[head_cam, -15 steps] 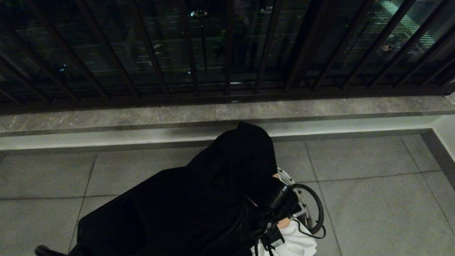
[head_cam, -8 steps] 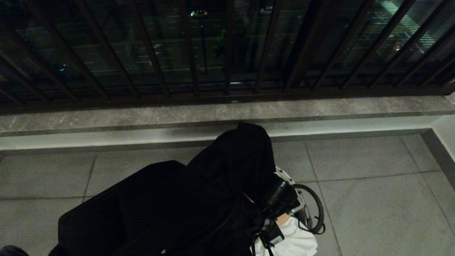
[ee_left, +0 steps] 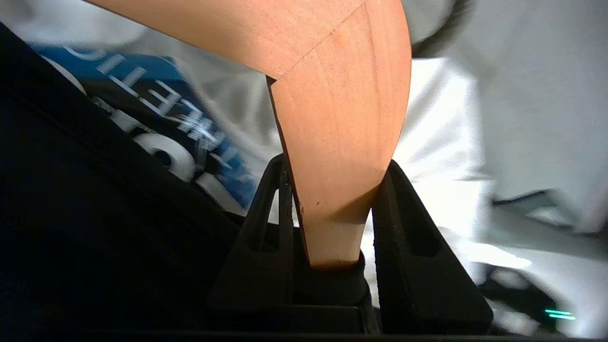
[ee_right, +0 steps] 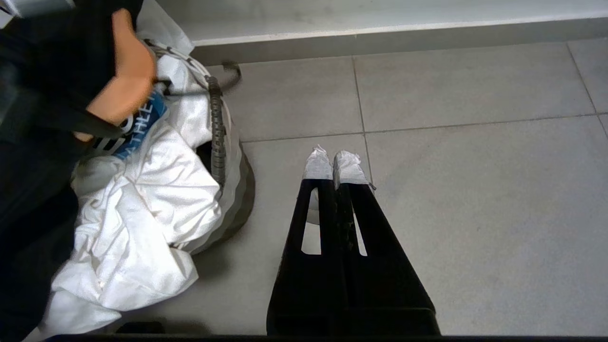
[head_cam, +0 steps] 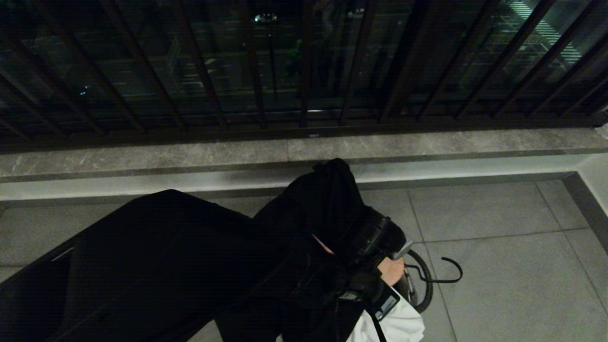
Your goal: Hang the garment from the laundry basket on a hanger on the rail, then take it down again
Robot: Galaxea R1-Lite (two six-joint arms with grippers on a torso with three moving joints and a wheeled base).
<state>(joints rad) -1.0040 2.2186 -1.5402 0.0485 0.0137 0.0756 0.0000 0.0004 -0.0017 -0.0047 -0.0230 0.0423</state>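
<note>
The floor [head_cam: 498, 237] is laid with large grey tiles, and it ends at a low stone ledge [head_cam: 427, 142] under dark window bars [head_cam: 304, 61] with night-time glass behind them. The laundry basket [ee_right: 232, 190] stands on the tiles near the ledge, its black loop handle [ee_right: 216, 128] along the rim, and the white garment [ee_right: 142, 209] with a blue printed patch spills out of it and over its side onto the floor. In the head view the black-covered left arm [head_cam: 190, 266] fills the lower left and hides most of the basket and garment. The left pincer [ee_left: 332, 223] is above the basket and grips the wooden hanger [ee_left: 342, 123] between its two black fingers; only the middle of the wood shows there, the rest being cut off. The hanger's black hook [head_cam: 446, 273] sticks out over the floor beyond the basket's handle. The right pincer [ee_right: 335, 164] hangs over bare tiles just beside the basket, its white-tipped fingers pressed together on nothing. The background behind the hanger in the left wrist view is blurred.
</note>
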